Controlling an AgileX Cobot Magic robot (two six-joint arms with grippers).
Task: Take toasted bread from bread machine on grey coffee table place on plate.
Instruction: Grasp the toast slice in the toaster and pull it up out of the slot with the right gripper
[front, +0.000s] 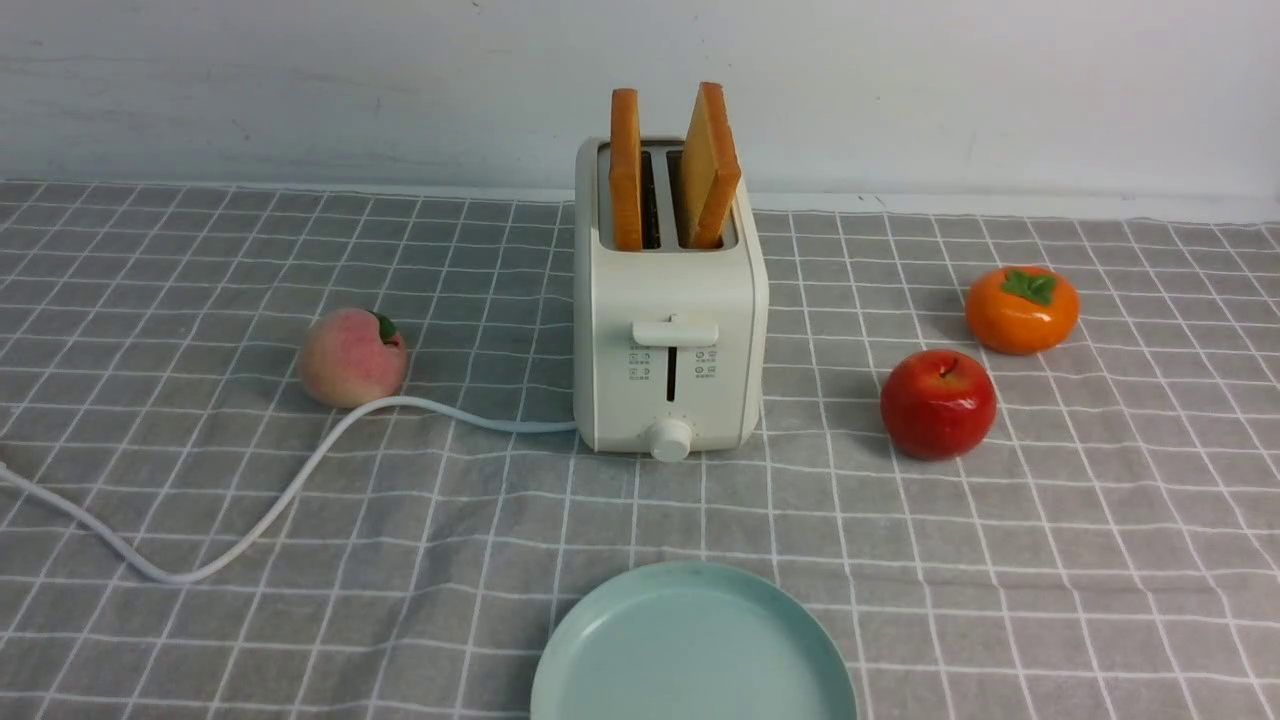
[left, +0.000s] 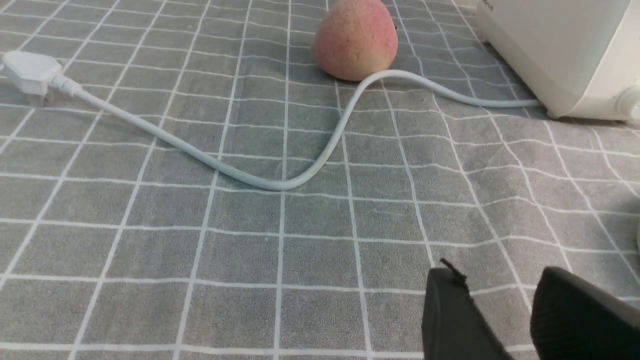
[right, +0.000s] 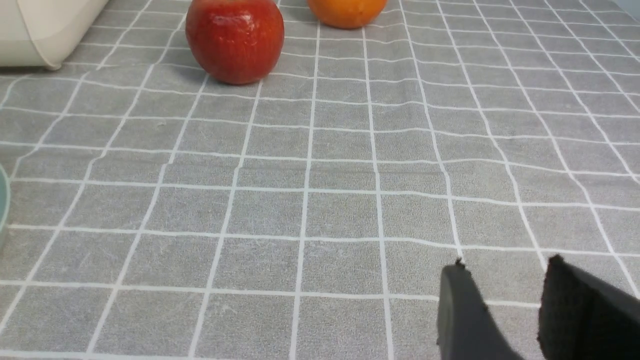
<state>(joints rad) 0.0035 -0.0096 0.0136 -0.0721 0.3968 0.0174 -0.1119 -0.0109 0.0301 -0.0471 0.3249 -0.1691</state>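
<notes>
Front view gives you the whole layout: the cream-white boxy two-slot bread machine (front: 670, 330) stands mid-way across the grey, white-gridded cloth of the coffee table (front: 1000, 560). Both thick, tan-faced slices of toasted bread are still standing in its slots. The left slice (front: 626, 170) is upright and edge-on to you. The right slice (front: 712, 165) sits askew and shows part of its pale face.

The slots run away from you, so the faces of the bread look left and right. By my reading, the fingers must come down from above and close across that left-right line.

The round, pale mint-green plate (front: 690, 650) lies bare, straight in front of the machine on your near side, apart from it.

Neither arm shows in the front view. In the wrist views, the left gripper (left: 497, 274) and right gripper (right: 506, 265) both sit low over bare cloth. Each has its dark fingers parted by a moderate gap and holds nothing.

Each wrist camera catches only a corner of the machine, so I cannot tell which arm is nearer.

Mind the room. A white cord (front: 300, 480) loops off the machine's left side beside a pink peach (front: 352, 357). A glossy red apple (front: 937, 403) and an orange persimmon (front: 1021, 309) sit to the right.
</notes>
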